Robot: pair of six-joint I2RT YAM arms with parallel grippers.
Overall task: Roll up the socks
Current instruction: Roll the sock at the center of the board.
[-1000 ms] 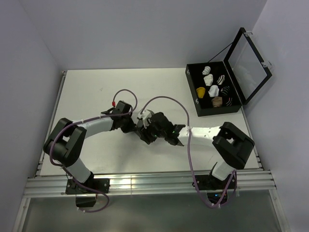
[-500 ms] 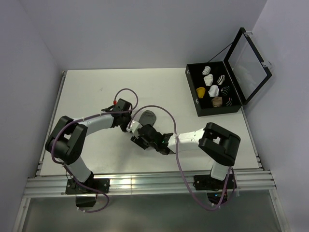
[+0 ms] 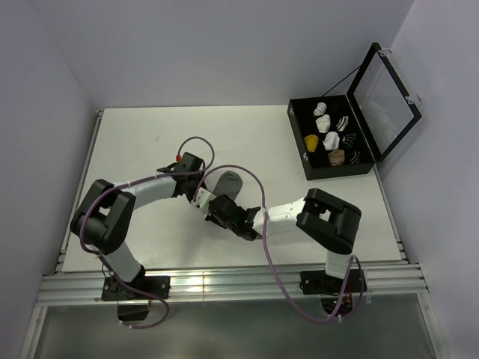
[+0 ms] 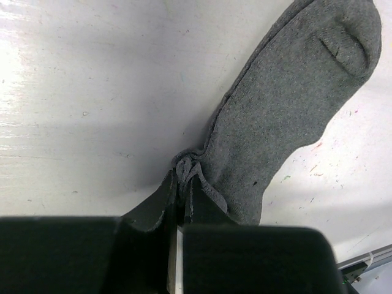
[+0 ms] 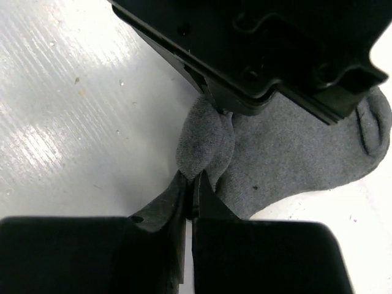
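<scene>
The grey sock (image 3: 230, 182) lies flat near the middle of the white table (image 3: 150, 134), its toe end pointing away from both grippers. The left gripper (image 4: 182, 184) is clamped on a bunched bit of the sock's edge. Just beside it, the right gripper (image 5: 191, 184) pinches a raised fold of the same sock. A yellow sock bundle (image 3: 311, 141) sits in the open black box (image 3: 298, 142) at the far right.

One view high and behind, two wrist views close down on the same grey sock (image 4: 288, 116)
</scene>
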